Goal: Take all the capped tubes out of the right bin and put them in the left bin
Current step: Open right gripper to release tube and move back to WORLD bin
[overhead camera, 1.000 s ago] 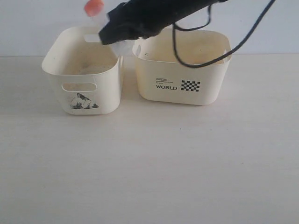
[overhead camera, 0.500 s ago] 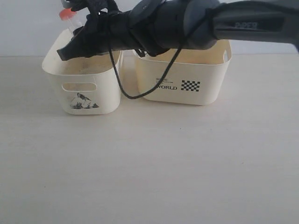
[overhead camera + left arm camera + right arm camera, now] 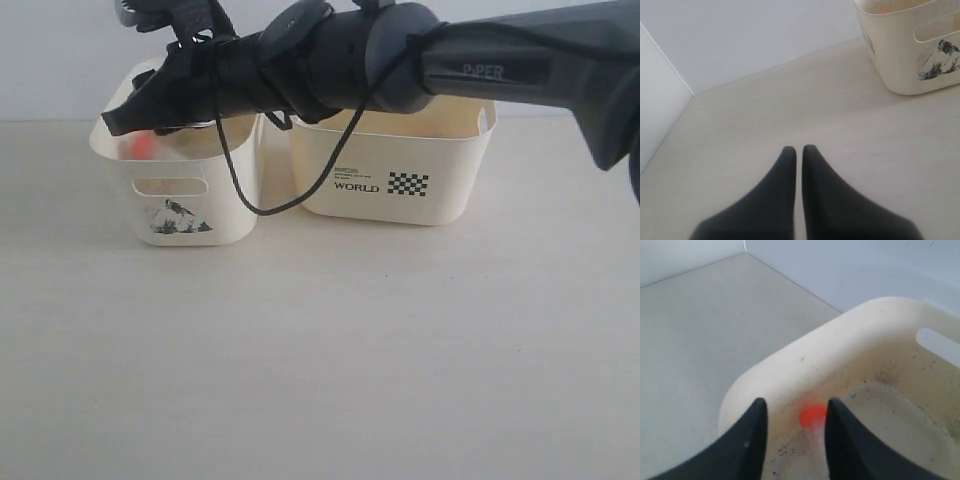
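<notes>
The transfer looked partway done. The orange-capped tube [image 3: 812, 416] was already inside the left bin [image 3: 790, 357], close to its wall and under the right hand [image 3: 796, 402]. That hand's jaws stood moderately apart with nothing pinched between them (the tube seemed free of them and not yet settled on the floor). No second tube showed anywhere. The right bin [image 3: 450, 200] had most of its inside hidden behind the arm, so what remained there could not be told. The left hand [image 3: 799, 150] hung over bare tabletop [image 3: 765, 100] near the left bin, its jaws almost together and empty. The tube itself read as a soft orange-red blot with a pale, clear smear of body trailing from it, too blurred to show its tip. The bin's floor around it was flecked with dark specks.
</notes>
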Action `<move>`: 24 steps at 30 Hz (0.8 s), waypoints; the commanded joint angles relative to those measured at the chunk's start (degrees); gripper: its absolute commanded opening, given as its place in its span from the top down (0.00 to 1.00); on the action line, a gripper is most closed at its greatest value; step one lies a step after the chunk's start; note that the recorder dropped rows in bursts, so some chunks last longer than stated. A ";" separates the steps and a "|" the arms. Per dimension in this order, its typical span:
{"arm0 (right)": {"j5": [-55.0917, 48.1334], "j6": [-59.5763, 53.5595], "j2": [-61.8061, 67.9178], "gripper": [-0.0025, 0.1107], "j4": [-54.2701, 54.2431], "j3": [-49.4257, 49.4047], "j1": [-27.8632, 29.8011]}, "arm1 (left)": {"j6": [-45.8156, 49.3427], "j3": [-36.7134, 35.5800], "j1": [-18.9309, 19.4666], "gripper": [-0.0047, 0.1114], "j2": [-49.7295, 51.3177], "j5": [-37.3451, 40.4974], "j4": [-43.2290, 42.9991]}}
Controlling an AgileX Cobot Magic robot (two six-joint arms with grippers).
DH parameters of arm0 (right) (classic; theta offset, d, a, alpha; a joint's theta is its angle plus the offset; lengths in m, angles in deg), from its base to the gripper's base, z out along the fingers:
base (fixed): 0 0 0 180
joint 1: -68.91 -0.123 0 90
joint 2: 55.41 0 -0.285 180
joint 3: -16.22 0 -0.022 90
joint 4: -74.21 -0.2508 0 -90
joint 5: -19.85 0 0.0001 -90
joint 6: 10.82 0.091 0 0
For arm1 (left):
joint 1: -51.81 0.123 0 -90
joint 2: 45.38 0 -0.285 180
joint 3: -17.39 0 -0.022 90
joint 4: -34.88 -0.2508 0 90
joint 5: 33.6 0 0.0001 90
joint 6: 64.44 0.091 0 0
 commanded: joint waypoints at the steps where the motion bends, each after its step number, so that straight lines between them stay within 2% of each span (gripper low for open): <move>1: -2.59 0.65 -0.97 0.96 1.48 0.24 0.35 | -0.54 0.21 0.02 0.92 0.03 -0.24 -0.06; 5: -6.34 7.09 -3.37 0.98 6.52 0.19 1.13 | -0.54 0.21 0.02 0.92 0.03 -0.24 -0.06; 14: -15.68 46.81 -6.71 0.98 48.97 0.19 2.38 | -0.54 0.21 0.02 0.92 0.03 -0.24 -0.06; 17: -20.01 51.24 -7.20 0.98 56.02 0.19 2.38 | -0.54 0.21 0.02 0.92 0.03 -0.24 -0.06; 20: -25.94 52.80 -8.93 0.98 58.55 -0.60 3.22 | -0.54 0.21 0.02 0.92 0.03 -0.24 -0.06; 24: -27.95 56.10 -14.66 0.98 61.71 -6.67 7.54 | -0.54 0.21 0.02 0.92 0.03 -0.24 -0.06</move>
